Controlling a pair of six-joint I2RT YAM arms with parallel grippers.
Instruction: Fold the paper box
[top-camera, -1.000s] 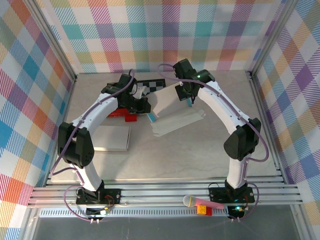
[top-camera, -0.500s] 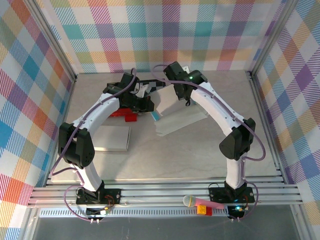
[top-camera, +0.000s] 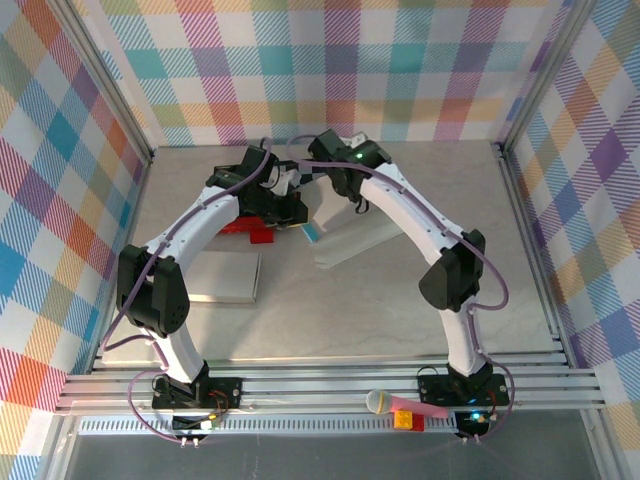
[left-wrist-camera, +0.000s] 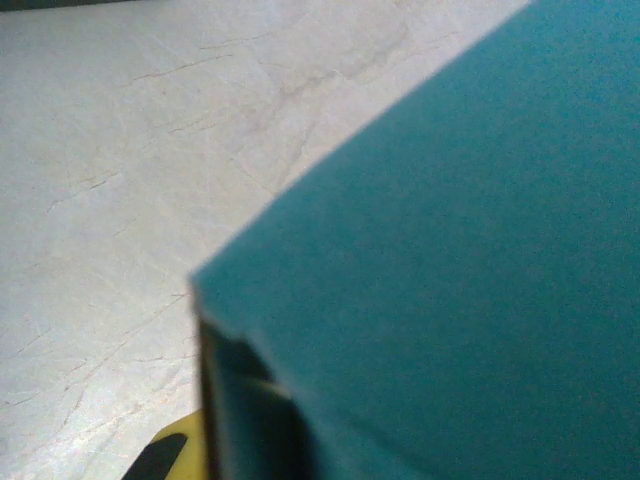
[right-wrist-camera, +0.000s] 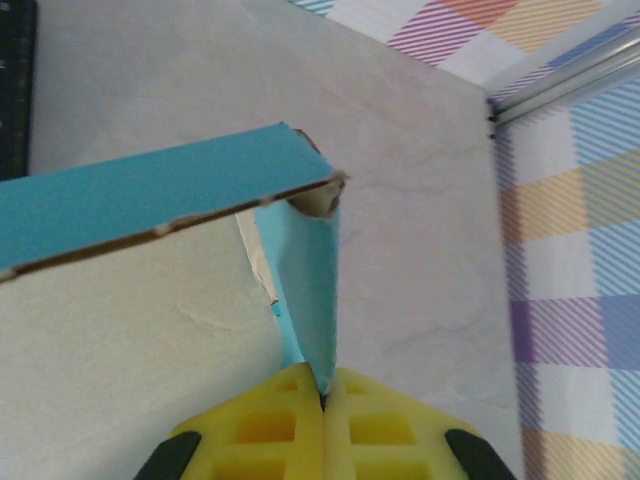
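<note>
Squarely inside right pincer (right-wrist-camera: 323, 403), paper box (right-wrist-camera: 304, 285)

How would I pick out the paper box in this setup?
Start at the pale table inside the plaid walls and look to its far middle. The paper box stands there partly folded up; unlike the flat white sheet to its left and the red block, it is teal outside.

paper box (top-camera: 350, 240): teal outside, pale inside, partly folded, one side panel raised, lying far-centre.
</note>
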